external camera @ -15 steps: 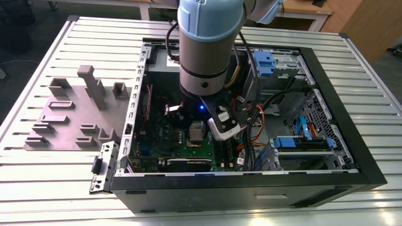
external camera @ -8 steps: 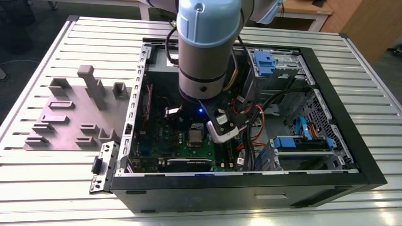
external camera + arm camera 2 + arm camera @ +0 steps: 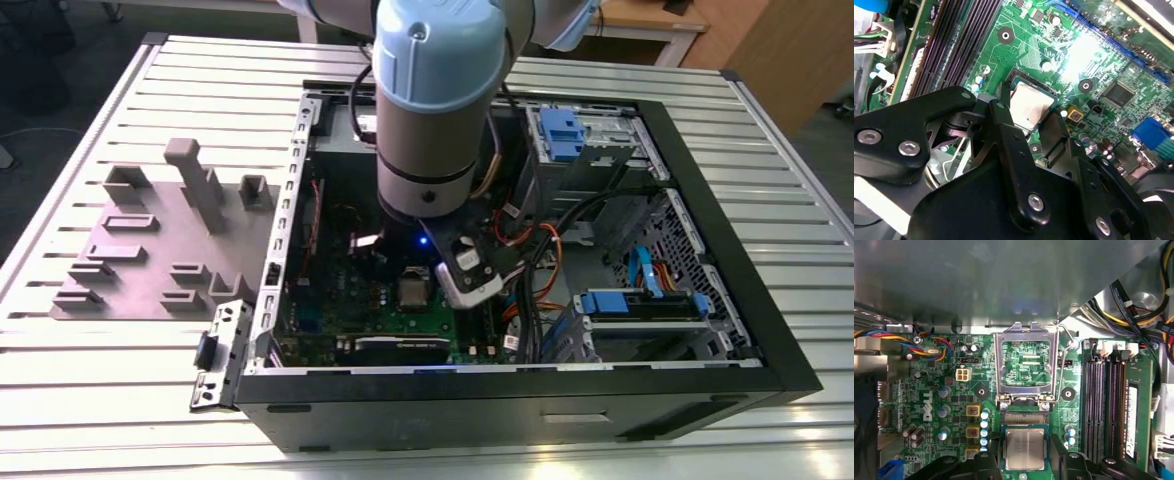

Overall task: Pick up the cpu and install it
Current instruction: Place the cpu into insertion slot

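Exterior view: arm [image 3: 427, 120] upright inside the open computer case [image 3: 534, 415]

The arm stands near vertical, wrist low over the green motherboard [image 3: 327, 310]. In both wrist views the gripper [image 3: 1026, 462] [image 3: 1026, 112] straddles the cpu [image 3: 1025, 449] [image 3: 1030, 105], its black fingers [image 3: 988, 462] closed on the chip and gripping it. The cpu is held above its socket right under the tool, the silver socket frame [image 3: 999, 365] hinged up just beyond the fingertips
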